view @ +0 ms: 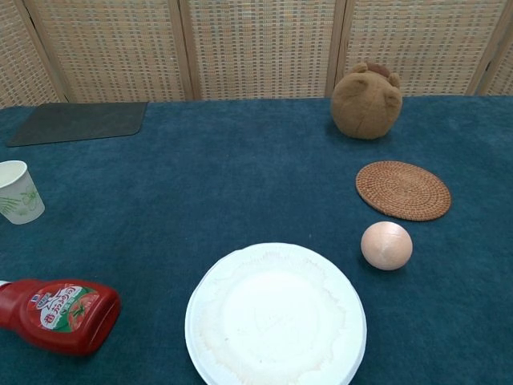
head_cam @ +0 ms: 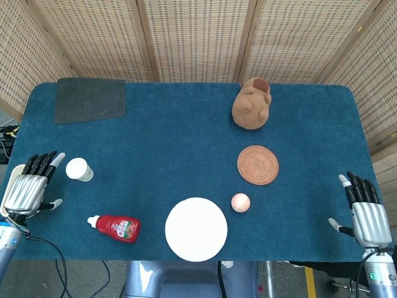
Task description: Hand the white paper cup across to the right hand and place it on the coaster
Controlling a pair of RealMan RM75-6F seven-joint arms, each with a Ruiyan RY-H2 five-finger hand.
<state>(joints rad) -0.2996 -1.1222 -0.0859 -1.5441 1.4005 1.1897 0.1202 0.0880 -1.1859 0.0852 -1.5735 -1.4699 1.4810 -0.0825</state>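
- White paper cup (head_cam: 79, 169) is standing upright on the blue table cloth (head_cam: 173, 136), far over on my left side, and nothing is touching it.
- I am holding my left hand (head_cam: 26, 189) just beside the cup, on the side away from the coaster (head_cam: 257, 164), with a strip of cloth showing between my fingertips (head_cam: 54, 158) and the cup.
- I am keeping that hand's fingers stretched out and side by side, thumb out to one side, gripping nothing; it is lying partly over a pale tray (head_cam: 7, 186) at the table's edge.
- I am holding my right hand (head_cam: 366, 216) well apart from the cup, at the opposite edge of the table past the coaster, fingers straight and likewise carrying nothing.
- Between the cup and the coaster a white plate (head_cam: 196, 228) is sitting toward the near edge, with a small peach ball (head_cam: 240, 202) close to the coaster.
- Nearer than the cup, a red ketchup bottle (head_cam: 116, 227) is lying on its side.
- Beyond the coaster a brown plush toy (head_cam: 252, 103) is resting.
- In the chest view neither of my hands is showing.
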